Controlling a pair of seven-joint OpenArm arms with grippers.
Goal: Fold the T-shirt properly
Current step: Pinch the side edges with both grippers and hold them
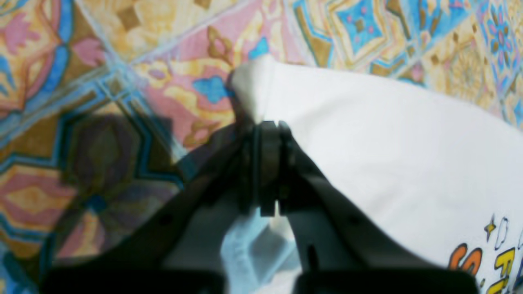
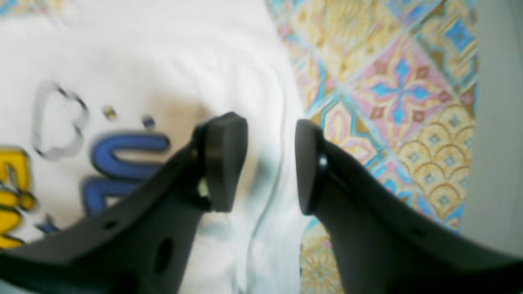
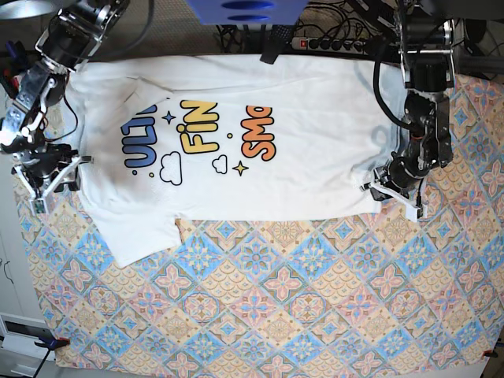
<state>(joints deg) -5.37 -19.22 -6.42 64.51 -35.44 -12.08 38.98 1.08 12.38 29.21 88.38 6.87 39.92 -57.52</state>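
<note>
The T-shirt [image 3: 307,177] lies spread flat, print side up, across the patterned tablecloth [image 3: 276,299], with its hem toward the right of the base view. My left gripper [image 1: 267,124] is shut on a bunched white corner of the T-shirt [image 1: 388,143] at the hem's near end [image 3: 376,187]. My right gripper [image 2: 267,163] stands part open well above the T-shirt [image 2: 143,61], over its seamed edge beside the blue letters. In the base view that right gripper [image 3: 59,177] sits at the shirt's left edge, holding nothing.
A sleeve [image 3: 142,232] sticks out toward the front left. A blue object [image 3: 244,9] lies beyond the shirt at the back, and a power strip [image 3: 331,43] with cables lies off the table at the front left. The tablecloth's left border [image 3: 24,236] runs close to my right arm.
</note>
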